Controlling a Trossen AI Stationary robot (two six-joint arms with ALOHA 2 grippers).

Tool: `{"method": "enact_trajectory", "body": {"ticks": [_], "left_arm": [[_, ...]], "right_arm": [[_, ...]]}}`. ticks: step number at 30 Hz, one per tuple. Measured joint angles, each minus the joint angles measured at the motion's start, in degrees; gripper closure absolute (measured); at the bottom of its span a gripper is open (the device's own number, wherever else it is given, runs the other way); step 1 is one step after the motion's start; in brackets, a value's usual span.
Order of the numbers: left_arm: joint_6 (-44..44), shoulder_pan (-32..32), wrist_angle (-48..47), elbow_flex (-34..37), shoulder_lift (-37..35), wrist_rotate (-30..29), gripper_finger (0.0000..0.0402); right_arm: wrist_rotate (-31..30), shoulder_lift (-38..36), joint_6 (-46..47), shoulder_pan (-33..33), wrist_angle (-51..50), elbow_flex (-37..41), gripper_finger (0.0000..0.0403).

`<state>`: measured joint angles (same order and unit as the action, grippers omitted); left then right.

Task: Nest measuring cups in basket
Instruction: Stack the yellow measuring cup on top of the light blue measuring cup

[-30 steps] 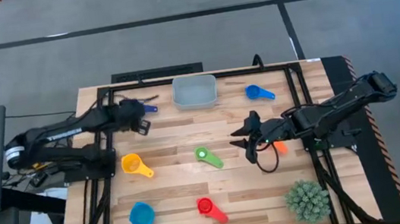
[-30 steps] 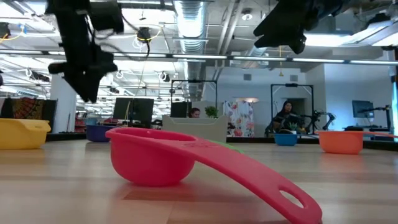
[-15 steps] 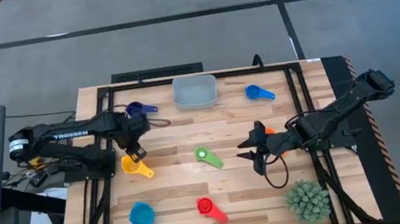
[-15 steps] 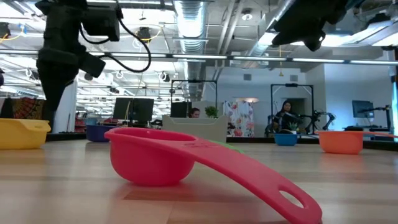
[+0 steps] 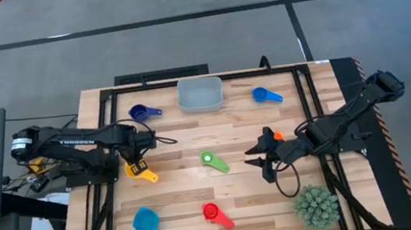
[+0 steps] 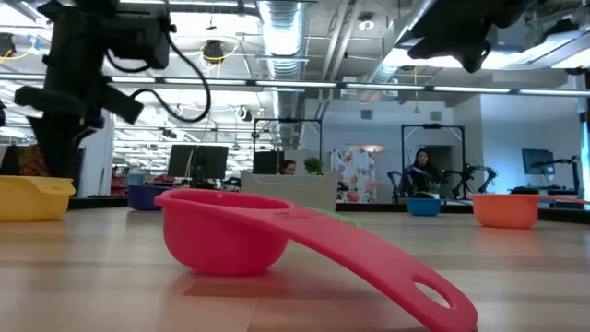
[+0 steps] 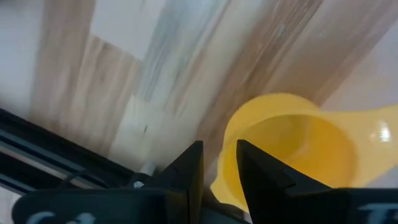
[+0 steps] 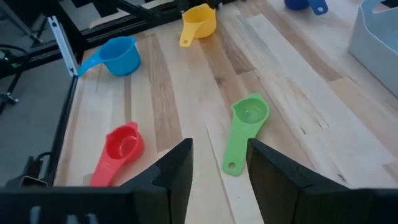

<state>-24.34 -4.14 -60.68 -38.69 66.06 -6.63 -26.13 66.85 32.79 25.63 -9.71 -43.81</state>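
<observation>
My left gripper (image 5: pixel 138 156) is low over the yellow cup (image 5: pixel 138 171), open by a narrow gap. One finger (image 7: pixel 189 171) stands outside the cup's wall (image 7: pixel 222 163) and the other (image 7: pixel 255 174) over its bowl; no touch shows. My right gripper (image 5: pixel 261 160) hovers open, high above the table, beside the orange cup (image 5: pixel 274 134). The basket (image 5: pixel 200 94) sits at the far edge between the dark blue cup (image 5: pixel 139 113) and the blue cup (image 5: pixel 265 94). The green cup (image 5: pixel 212 160), red cup (image 5: pixel 216 214) and light blue cup (image 5: pixel 146 222) lie on the wood.
A spiky green plant (image 5: pixel 316 205) stands at the near right corner. A black frame (image 5: pixel 108 111) runs along the table's sides and far edge. Bare wood lies between the basket and the green cup. In the low view the red cup (image 6: pixel 230 231) fills the foreground.
My left gripper has left the dark blue cup, moved toward the near edge and come down over the yellow cup. My right gripper has drifted a little toward the near edge. No cup has moved.
</observation>
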Motion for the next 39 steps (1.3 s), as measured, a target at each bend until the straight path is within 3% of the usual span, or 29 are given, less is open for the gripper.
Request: {"method": "enact_trajectory", "body": {"ticks": [9, 20, 27, 39], "left_arm": [[-1.89, -0.02, 1.15, 1.5, 0.1, -0.09, 0.0318], [-2.86, -0.04, 3.46, 1.5, 3.62, -0.09, 0.037], [-2.77, -0.04, 3.35, 1.49, 7.06, -0.13, 0.0367], [-3.27, 0.05, 3.56, 1.42, 4.99, 0.07, 0.0396]], "right_arm": [[-1.18, 0.0, 0.27, 1.37, -0.01, 0.0, 0.0228], [-1.15, 0.0, 0.35, 1.4, -0.09, 0.0, 0.0233], [-1.16, 0.0, 1.22, 2.45, -0.07, 0.0, 0.023], [-1.34, 0.0, 1.31, 2.53, -0.06, 0.0, 0.0241]]}}
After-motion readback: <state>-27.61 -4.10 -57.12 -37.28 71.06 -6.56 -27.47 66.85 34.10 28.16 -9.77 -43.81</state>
